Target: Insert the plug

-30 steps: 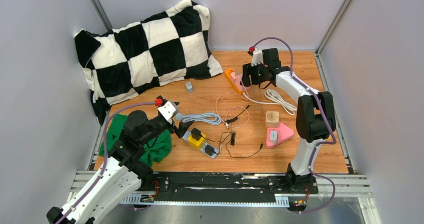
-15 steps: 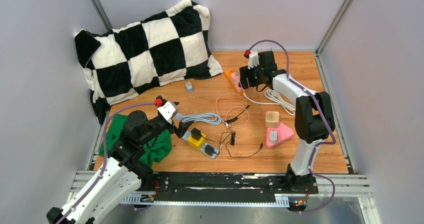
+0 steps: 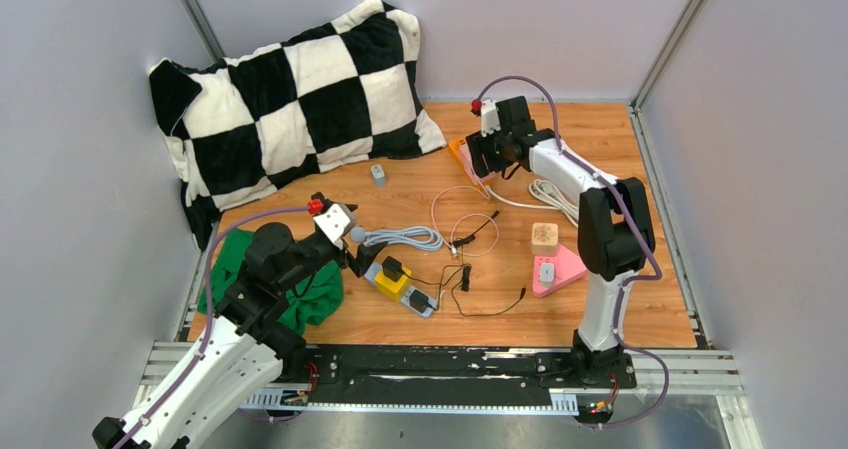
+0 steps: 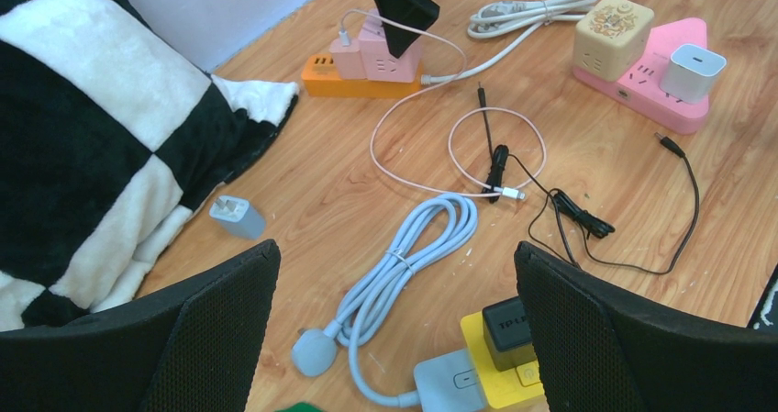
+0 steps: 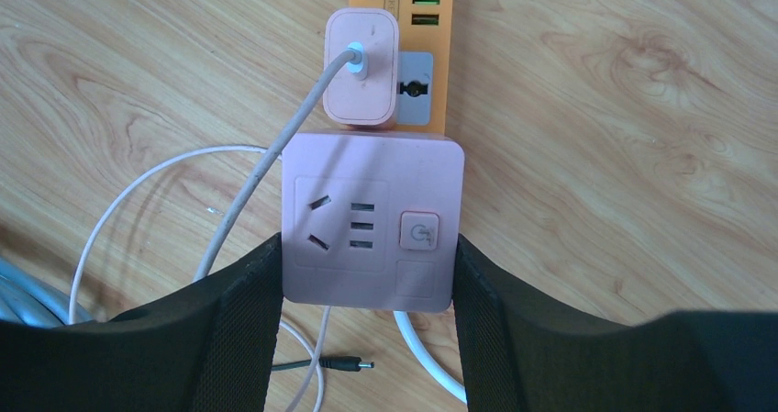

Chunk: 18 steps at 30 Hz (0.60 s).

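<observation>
In the right wrist view my right gripper (image 5: 367, 247) is shut on a pink square socket block (image 5: 367, 210), one finger on each side of it. The block sits at the end of an orange power strip (image 5: 427, 8). A small pink charger (image 5: 361, 68) with a pale cable is plugged into the strip just beyond it. In the top view this gripper (image 3: 487, 159) is at the back, over the orange strip (image 3: 457, 149). My left gripper (image 3: 362, 254) is open and empty, above a light blue cable's plug (image 4: 312, 350) and a light blue strip with a yellow socket block holding a black adapter (image 4: 509, 323).
A pink triangular strip (image 3: 565, 267) with a white charger and a patterned cube (image 3: 544, 235) lies front right. A white cable bundle (image 3: 560, 201), thin black cables (image 3: 470, 279), a grey charger (image 3: 378, 174), a green cloth (image 3: 300, 289) and a checked pillow (image 3: 300, 99) are around.
My right gripper has moved a little left with the pink block and now covers most of the orange strip in the top view. The left arm has not moved.
</observation>
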### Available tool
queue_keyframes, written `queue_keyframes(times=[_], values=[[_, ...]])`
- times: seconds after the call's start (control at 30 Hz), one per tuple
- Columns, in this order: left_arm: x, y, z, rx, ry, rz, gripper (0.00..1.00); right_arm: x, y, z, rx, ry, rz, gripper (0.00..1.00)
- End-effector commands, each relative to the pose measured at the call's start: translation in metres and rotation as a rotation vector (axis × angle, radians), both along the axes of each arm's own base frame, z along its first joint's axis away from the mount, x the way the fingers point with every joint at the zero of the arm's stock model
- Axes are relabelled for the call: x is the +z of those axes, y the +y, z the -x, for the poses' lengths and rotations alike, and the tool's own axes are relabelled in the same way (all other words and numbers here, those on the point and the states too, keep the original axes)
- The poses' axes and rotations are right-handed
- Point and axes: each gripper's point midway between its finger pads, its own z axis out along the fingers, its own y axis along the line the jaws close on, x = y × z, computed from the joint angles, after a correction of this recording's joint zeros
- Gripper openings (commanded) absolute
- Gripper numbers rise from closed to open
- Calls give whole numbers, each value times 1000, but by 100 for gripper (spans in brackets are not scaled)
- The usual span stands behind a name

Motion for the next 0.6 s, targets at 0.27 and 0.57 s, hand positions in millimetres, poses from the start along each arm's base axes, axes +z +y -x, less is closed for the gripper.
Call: queue_keyframes(times=[0.27,0.57], values=[[13,3,-1,18,-33,3,100,-83,-17,47,-48,267,197,0],[13,5,-2,30,-31,4,100,-103,-25,63,-47,332,290,0]])
